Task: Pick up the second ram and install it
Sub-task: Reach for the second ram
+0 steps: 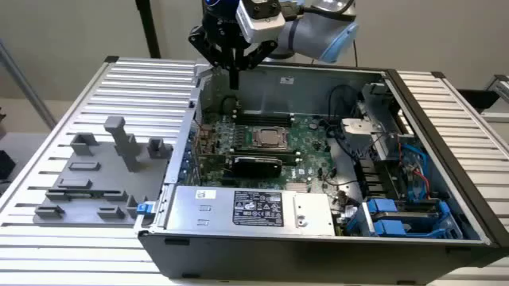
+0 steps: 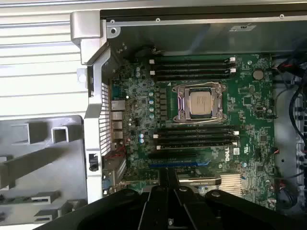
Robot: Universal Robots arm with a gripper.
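seemingly the gripper (image 1: pixel 233 68) is closed and empty, above the case (image 1: pixel 310 83).

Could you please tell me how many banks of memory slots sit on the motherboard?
2. One bank lies between the CPU socket and the case wall; the other lies on the socket's opposite side.

Robotics lab; opened computer case (image 1: pixel 318 253) on slatted metal table (image 1: pixel 147 74); grey fixture (image 1: pixel 95 179) alongside.
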